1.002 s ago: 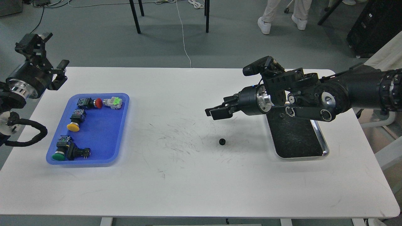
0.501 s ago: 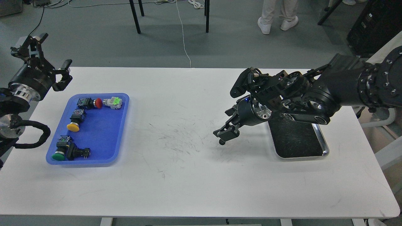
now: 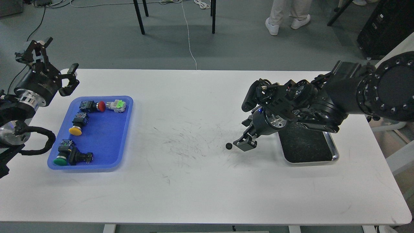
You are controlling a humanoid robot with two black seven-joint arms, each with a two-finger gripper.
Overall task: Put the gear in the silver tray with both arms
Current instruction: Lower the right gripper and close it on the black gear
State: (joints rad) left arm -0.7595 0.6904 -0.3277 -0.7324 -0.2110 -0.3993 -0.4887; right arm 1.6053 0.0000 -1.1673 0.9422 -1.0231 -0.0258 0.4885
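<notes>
I have the small black gear lying flat on the white surface, just left of my right tool and a little way left of the silver tray. The right tool points down, its tip just beside the gear; it shows dark and bunched, so I cannot tell whether its fingers are spread or closed, and the gear looks free of them. My left tool hovers released, fingers apart, above the far corner of the blue tray.

I judge the gear rigid, light and apt to skid. I would pinch it across 2 opposite toothed edges, where the teeth give grip, and keep the squeeze centred.
</notes>
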